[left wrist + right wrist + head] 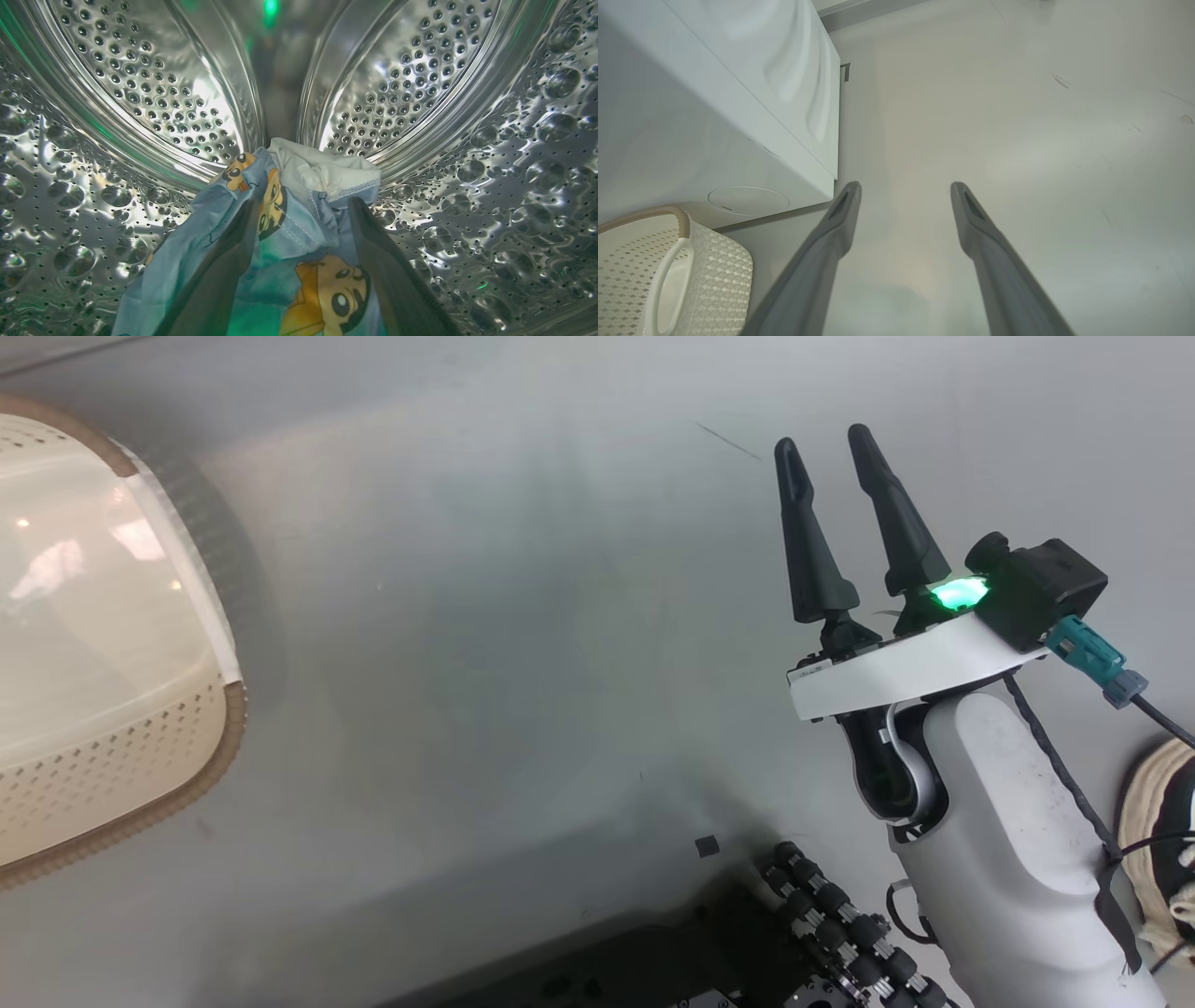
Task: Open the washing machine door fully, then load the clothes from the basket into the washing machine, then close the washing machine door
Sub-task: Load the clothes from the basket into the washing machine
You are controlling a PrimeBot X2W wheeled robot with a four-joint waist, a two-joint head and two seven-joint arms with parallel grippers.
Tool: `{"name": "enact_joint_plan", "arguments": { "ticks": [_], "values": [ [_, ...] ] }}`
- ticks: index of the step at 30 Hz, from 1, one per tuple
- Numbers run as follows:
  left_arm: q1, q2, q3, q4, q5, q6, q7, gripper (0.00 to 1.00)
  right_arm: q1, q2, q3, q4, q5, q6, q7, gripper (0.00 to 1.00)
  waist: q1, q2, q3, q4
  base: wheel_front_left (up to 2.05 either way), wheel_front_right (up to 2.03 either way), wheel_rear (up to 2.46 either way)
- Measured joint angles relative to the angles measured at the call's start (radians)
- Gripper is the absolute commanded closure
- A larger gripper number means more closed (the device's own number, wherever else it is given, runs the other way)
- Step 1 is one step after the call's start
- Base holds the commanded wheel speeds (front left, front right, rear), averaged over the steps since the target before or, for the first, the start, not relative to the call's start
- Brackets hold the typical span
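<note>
Right pincer (822,437): 2 dark tapered fingers (810,546); white forearm (1013,831), black cable (1055,754), green lamp (960,592).

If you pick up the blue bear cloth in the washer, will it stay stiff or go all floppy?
Probably floppy: the blue bear cloth lies crumpled in soft folds. It is likely light, since it looks thin. It may slide easily on the shiny steel drum.

We see the washer's (714,116) shell as smooth white, faintly glossy. Inside the washer, the drum (140,93) is bright steel, mirror-glossy, dimpled and perforated. The clothes (289,224) in it are soft cloth: a smooth printed blue piece with a stitched hem, and matt white fabric. Beside the washer, the basket (714,270) is cream perforated plastic with a brown woven-look rim. The floor (513,663) is smooth grey, lightly scuffed. The right claw (822,441) looks matt black.
</note>
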Motion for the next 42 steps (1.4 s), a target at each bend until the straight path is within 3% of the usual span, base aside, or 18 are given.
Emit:
{"name": "enact_joint_plan", "arguments": {
  "ticks": [14,21,36,42],
  "values": [
    [0.240,-0.065,-0.023,0.040,-0.051,0.000,-0.235,0.00,0.024,0.000,-0.069,0.045,-0.058,0.000,0.000,0.00,0.0000,0.0000,-0.132,0.062,0.00,0.00,0.00],
    [0.383,-0.135,-0.048,0.053,-0.099,0.000,-0.358,0.00,0.070,0.000,-0.097,0.083,-0.081,0.001,0.000,0.00,0.0000,0.0000,-0.222,0.093,0.00,0.00,0.00],
    [0.654,-0.197,-0.084,0.053,-0.074,0.000,-0.370,0.00,0.176,0.000,-0.147,0.136,-0.108,0.005,0.000,0.00,-0.0001,0.0000,-0.432,0.158,0.00,0.00,0.00],
    [0.740,-0.246,-0.001,0.002,-0.052,0.000,-0.370,0.00,0.220,0.000,-0.152,0.148,-0.111,0.010,0.000,0.00,-0.0001,0.0000,-0.518,0.179,0.00,0.00,0.00]
  ]
}}
